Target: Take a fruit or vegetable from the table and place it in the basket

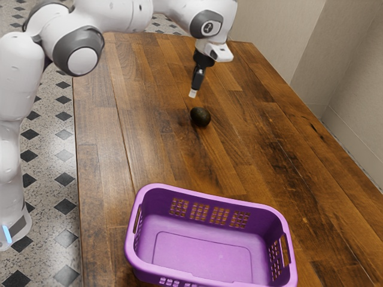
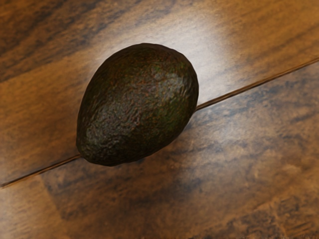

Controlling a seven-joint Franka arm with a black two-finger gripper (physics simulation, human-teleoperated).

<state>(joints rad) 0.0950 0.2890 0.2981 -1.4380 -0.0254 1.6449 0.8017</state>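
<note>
Wood tabletop (image 1: 152, 134): our gripper (image 1: 192, 94) hangs above avocado (image 1: 200, 116), jaws apart or together, can't tell. Off-ctr descent might roll it b/c of its rounded sides.

EXTERIOR VIEW: moderate, diffuse light; pale sheen on table (image 1: 99, 179) and floor (image 1: 49, 146); faint, soft shadow beside avocado (image 1: 200, 116) | WRIST VIEW: white glare on table beside avocado; soft-edged shade opposite; muted skin highlights.

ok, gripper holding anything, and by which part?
Nothing held: the gripper hangs clear of the avocado, which lies on the table.
</note>
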